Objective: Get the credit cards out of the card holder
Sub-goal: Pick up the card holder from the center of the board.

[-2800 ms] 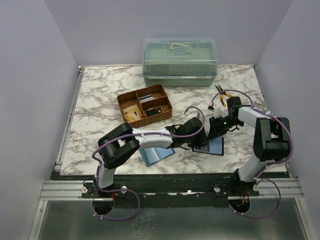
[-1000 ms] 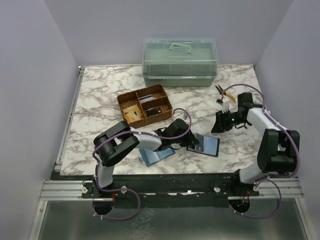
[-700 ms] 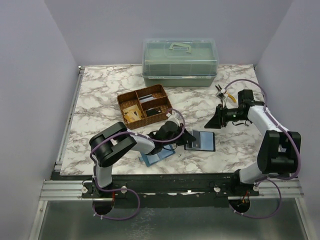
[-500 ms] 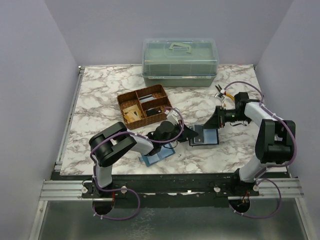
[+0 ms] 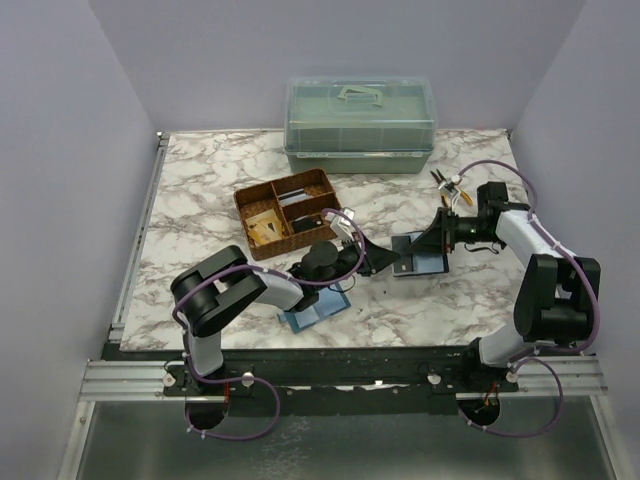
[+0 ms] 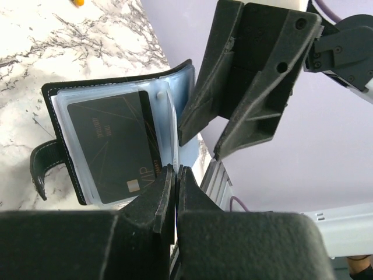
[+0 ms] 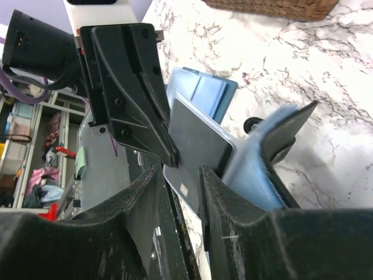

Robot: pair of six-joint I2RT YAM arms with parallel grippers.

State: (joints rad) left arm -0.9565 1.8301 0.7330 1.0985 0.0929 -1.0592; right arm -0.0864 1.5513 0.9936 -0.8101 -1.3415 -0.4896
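Card holder [image 6: 57, 119] is right of centre above the surface [image 5: 200, 200], at about 4 o'clock from the wicker basket [image 5: 300, 241], hanging between the two grippers.

- Look: small bifold, black outside with a pale stitched edge and a blue-grey inside. It is open like a book.
- Snap tab [image 6: 42, 166] sticks out of the outer cover at 8 o'clock in the left wrist view.
- Inside are clear plastic sleeve pages. The front page holds a dark card [image 6: 111, 146] with thin line art, a small chip and "VIP" print near the lower edge.

Left gripper [image 6: 175, 175]: fingers pressed together, pinching the lower edge of that front sleeve page at 6 o'clock. The card's corner sits right at the tips.

Right gripper [image 7: 176, 172]: fingers spread, coming in from the 3 o'clock side. They straddle the free edge of the same dark page. Can't tell whether the pads actually touch it.

The two grippers are nearly tip to tip, with the open cover fanned out to the right of the right gripper's fingers in its wrist view.

On the surface:
- light-blue flat folder [image 5: 312, 310] at 8 o'clock from the holder, under the left arm
- translucent green lidded box [image 5: 360, 125] at 12 o'clock by the back edge
- yellow-handled pliers [image 5: 447, 186] at 1 o'clock from the holder, near the right arm
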